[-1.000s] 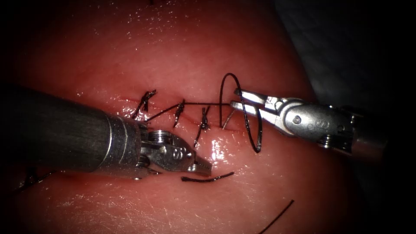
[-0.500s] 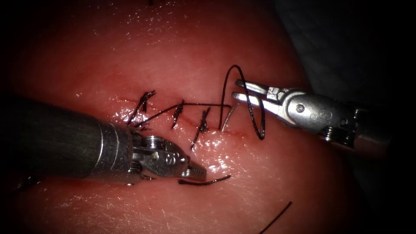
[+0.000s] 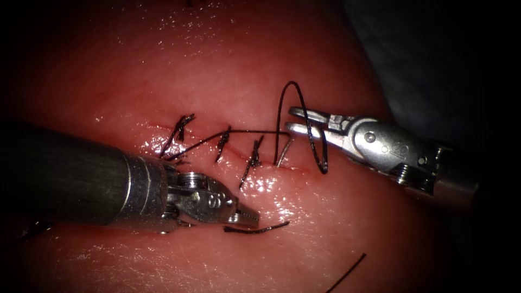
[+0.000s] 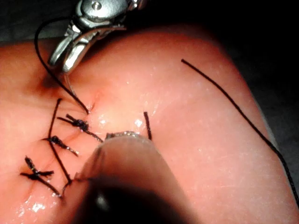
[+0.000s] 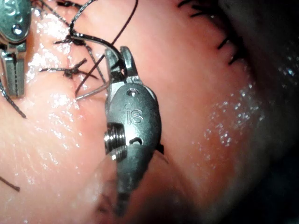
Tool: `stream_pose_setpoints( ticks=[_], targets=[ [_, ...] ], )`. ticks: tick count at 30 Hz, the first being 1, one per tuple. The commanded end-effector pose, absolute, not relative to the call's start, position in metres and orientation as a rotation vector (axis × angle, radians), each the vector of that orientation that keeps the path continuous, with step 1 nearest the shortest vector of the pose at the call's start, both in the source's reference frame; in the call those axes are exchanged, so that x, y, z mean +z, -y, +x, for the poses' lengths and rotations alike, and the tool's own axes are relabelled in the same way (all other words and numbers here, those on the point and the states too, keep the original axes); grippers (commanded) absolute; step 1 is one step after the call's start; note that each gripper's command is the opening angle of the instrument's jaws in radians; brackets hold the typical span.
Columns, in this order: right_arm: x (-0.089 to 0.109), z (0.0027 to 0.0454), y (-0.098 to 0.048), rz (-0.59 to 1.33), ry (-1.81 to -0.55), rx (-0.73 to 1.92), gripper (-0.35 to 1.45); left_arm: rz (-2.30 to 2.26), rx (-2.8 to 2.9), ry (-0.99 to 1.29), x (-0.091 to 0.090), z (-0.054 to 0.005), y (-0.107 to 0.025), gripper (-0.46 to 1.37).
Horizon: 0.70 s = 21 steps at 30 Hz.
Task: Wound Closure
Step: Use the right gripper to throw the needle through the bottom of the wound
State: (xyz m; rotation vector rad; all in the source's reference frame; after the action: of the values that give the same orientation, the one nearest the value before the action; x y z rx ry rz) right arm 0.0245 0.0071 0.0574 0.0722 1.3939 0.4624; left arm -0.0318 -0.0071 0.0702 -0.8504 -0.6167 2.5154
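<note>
The tissue [image 3: 228, 65] carries a cut with three knotted stitches [image 3: 223, 138]. At the cut's right end the needle [image 3: 283, 152] stands partly in the tissue, and no tool holds it; it also shows as a silver sliver [image 5: 91, 93]. Black thread [image 3: 293, 84] arches up from there and loops across my right tool's jaws [image 3: 291, 120], which stand open just right of the needle. My left tool [image 3: 247, 216] lies below the cut on the left side, jaws shut on nothing. In the left wrist view the right tool [image 4: 70, 46] hovers over the needle's site.
A short cut end of thread [image 3: 255, 228] lies on the tissue just below the left tool's tip. Another loose strand [image 3: 347, 270] runs off at the lower right. Dark background [image 3: 434, 54] borders the tissue on the right. Wet glints sit below the cut.
The left tool has drawn back slightly to the left. The right tool rose, then came down and a little left toward the needle, with the thread loop shifting along with it.
</note>
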Motion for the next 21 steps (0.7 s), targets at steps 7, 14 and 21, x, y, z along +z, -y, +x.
stream_pose_setpoints(
  ticks=[7,14,21],
  targets=[
    [0.0575,0.0246,-0.0069,0.188,-1.396,0.581,-0.35,-0.85,2.51,0.627,0.0708,-0.0314,0.0069,-0.35],
    [0.0577,0.0246,-0.0066,0.272,-1.38,0.624,-0.35,-0.85,2.511,0.628,0.0707,-0.0314,0.007,-0.35],
    [0.0578,0.0247,-0.0069,0.37,-1.367,0.707,-0.35,-0.85,2.513,0.625,0.0708,-0.0314,0.0073,-0.35]
  ],
)
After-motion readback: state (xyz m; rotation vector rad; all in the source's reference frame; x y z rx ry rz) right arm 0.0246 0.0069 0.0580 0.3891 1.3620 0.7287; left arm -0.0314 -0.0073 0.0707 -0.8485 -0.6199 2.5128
